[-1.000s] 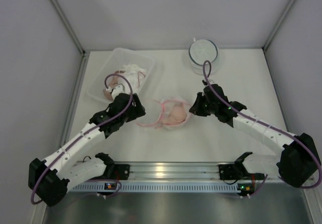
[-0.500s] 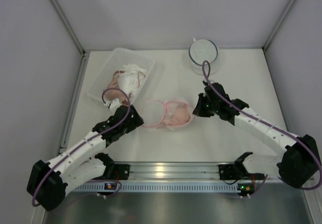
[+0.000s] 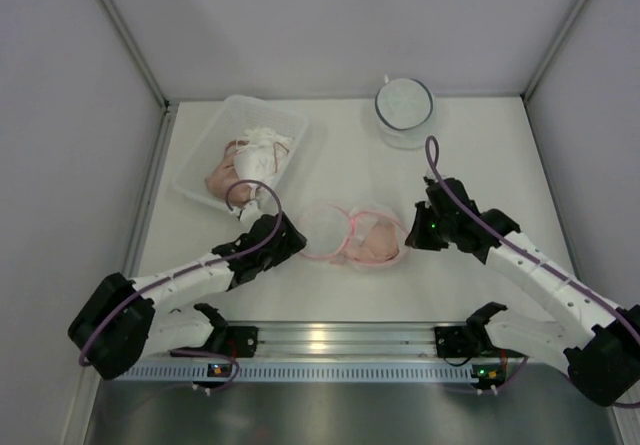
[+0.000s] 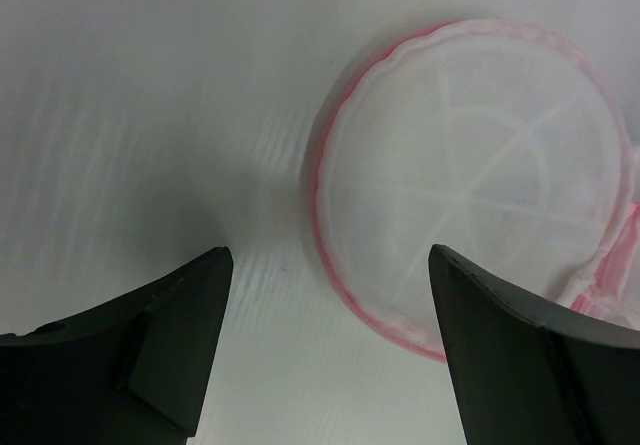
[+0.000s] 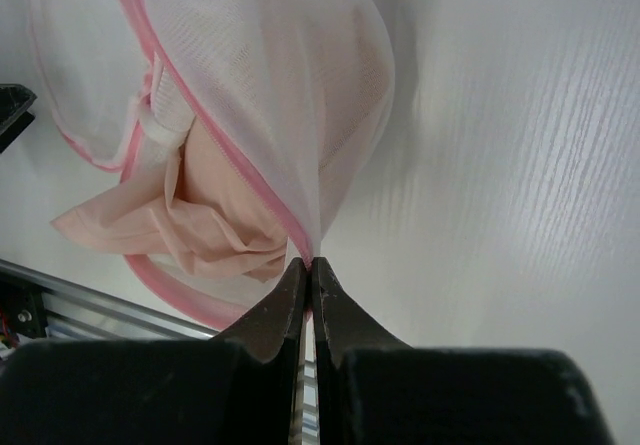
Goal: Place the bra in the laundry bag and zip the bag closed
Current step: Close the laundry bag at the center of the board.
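The right pincer [image 5: 308, 267], pinching the pink-trimmed white mesh laundry bag [image 3: 378, 243], has dragged it nearer; peach bra [image 5: 205, 227] inside, left pincer [image 4: 328, 257] spread for zipping.

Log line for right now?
left gripper open, empty, beside bag | right gripper shut on bag edge | bra in bag | bag not closed

One overhead view, two close wrist views, laundry bag [image 3: 370, 240] in all.

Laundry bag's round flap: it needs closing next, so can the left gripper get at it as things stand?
Probably yes: the left gripper hangs open right beside the round flap, and nothing lies over or before it.
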`<state>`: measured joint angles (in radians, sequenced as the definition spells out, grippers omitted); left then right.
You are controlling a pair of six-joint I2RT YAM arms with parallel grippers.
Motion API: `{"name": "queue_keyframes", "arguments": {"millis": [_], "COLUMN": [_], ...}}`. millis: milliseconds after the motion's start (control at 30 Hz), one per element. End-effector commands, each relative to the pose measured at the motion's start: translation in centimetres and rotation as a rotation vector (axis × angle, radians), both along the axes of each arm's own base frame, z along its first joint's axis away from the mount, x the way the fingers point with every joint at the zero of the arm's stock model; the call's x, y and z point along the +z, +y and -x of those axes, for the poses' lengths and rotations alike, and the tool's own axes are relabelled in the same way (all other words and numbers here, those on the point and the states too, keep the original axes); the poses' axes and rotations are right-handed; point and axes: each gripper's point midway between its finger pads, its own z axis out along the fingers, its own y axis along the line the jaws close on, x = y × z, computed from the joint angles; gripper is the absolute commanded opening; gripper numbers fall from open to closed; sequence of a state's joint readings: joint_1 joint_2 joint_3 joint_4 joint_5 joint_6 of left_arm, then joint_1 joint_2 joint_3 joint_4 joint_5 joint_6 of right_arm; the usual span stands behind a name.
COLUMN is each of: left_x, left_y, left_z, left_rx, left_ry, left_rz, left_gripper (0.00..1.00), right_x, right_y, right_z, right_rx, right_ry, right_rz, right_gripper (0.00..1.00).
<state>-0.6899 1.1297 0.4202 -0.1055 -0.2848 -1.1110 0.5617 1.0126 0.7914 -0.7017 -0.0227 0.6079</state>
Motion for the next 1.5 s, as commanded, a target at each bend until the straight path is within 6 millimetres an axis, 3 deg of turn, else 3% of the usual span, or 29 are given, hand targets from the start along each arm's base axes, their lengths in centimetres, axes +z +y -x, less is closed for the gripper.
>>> {"name": "queue_keyframes", "arguments": {"millis": [0,267,467,500,533,567,667,767,800,900,967,1000,1133,1200,1333,1467], "left_x": [1.6,0.3,-0.2,0.1,0.4,0.6,2.8,7.6,7.9,12.1,14.0,14.7,18.2,19.8,24.3,25.2], "left_y": [-2.4,-4.2,-3.9,-3.9,-3.9,-3.9,-4.1,-3.4,-2.8,-2.2,-2.3,-2.1,-1.7,-1.6,-3.7,-5.1], "left_z": [-2.2,-3.0,-3.3,-3.4,-3.6,-3.8,-4.8,-6.1,-6.0,-6.7,-6.8,-6.7,-6.6,-6.4,-5.3,-4.7], "left_rx": [0.019,0.013,0.028,0.027,0.021,0.025,-0.008,-0.044,-0.062,-0.182,-0.231,-0.259,-0.278,-0.306,-0.369,-0.445], "left_ry": [-0.093,-0.088,-0.101,-0.117,-0.135,-0.151,-0.233,-0.391,-0.392,-0.499,-0.531,-0.551,-0.608,-0.652,-0.764,-0.808], "left_rz": [0.091,0.119,0.088,0.093,0.091,0.088,0.067,-0.001,-0.06,-0.244,-0.282,-0.316,-0.388,-0.468,-0.573,-0.682], "left_gripper": [0.86,0.74,0.36,0.28,0.07,0.0,0.0,0.0,0.0,0.0,0.0,0.0,0.0,0.0,0.0,0.0], "right_x": [-0.8,0.5,0.3,0.4,0.3,0.4,0.9,1.8,2.2,4.1,5.5,6.2,9.3,9.8,10.7,12.0], "right_y": [-1.1,-0.7,-0.9,-0.9,-0.8,-0.8,-0.7,-0.6,-0.4,0.5,1.0,1.4,1.8,1.5,1.4,1.7], "right_z": [0.9,-0.1,-0.4,-0.5,-0.5,-0.6,-0.9,-1.4,-1.5,-2.3,-3.0,-3.3,-5.3,-6.2,-7.8,-9.3], "right_rx": [-0.002,0.001,-0.004,-0.003,-0.003,-0.004,-0.004,-0.003,0.0,0.018,0.023,0.03,0.019,0.0,-0.026,-0.029], "right_ry": [0.039,-0.002,0.005,0.004,0.008,0.005,-0.006,-0.018,-0.023,-0.061,-0.094,-0.113,-0.198,-0.222,-0.255,-0.322], "right_rz": [0.039,0.011,0.014,0.012,0.012,0.011,0.005,0.002,-0.006,-0.046,-0.077,-0.094,-0.122,-0.115,-0.136,-0.185], "right_gripper": [0.0,0.0,0.0,0.0,0.0,0.0,0.0,0.02,0.06,0.28,0.32,0.42,0.46,0.53,0.61,0.66]}}
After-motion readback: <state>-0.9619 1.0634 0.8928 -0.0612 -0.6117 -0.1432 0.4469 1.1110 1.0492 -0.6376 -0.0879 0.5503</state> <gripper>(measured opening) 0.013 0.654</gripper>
